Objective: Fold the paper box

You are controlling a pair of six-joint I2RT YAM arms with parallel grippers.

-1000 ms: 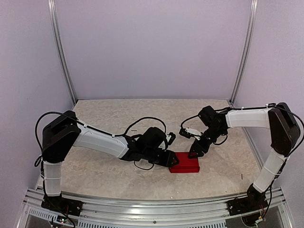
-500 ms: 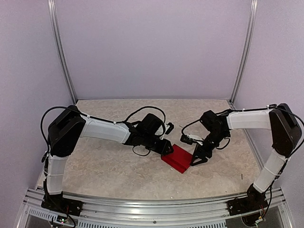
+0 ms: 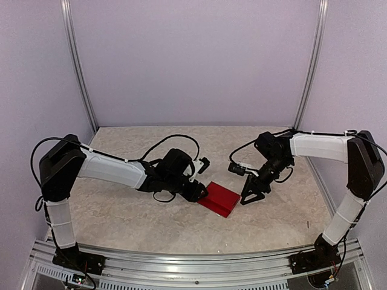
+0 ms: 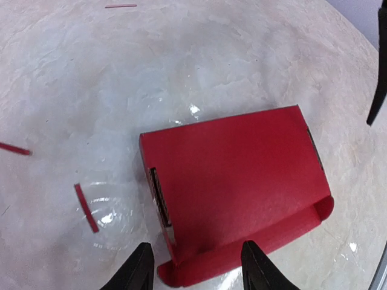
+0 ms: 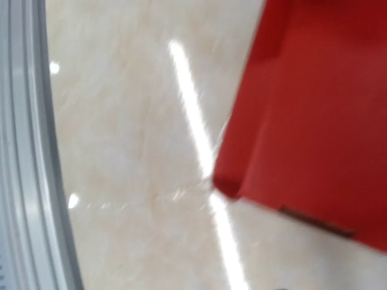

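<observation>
Jaws parted on both sides, nothing pinched. On the left gripper point(image 4: 198, 272), wider than a moment ago, fingertips point(image 4: 140, 270) astride the near edge of the box point(image 4: 236, 187) without closing on it. On the right gripper point(image 3: 251, 198), splayed just beside the box's other end.

Lies flat on the table point(image 3: 133, 217) between the two grippers, closed up, one broad face upward, set at a slant. Sat square to the table's front edge a second ago, nearer the front and further right, with both grippers against its ends; has since swung round and slid left and back. Left arm drawn leftward along with it.

Reads as a let-go after a turn, probably to bring an end within reach. Shows a rounded tab point(image 4: 326, 208) at the near corners and a dark slot point(image 4: 158, 196) by one end, so likely wants a last tuck. Cannot tell whether the ends are locked.
</observation>
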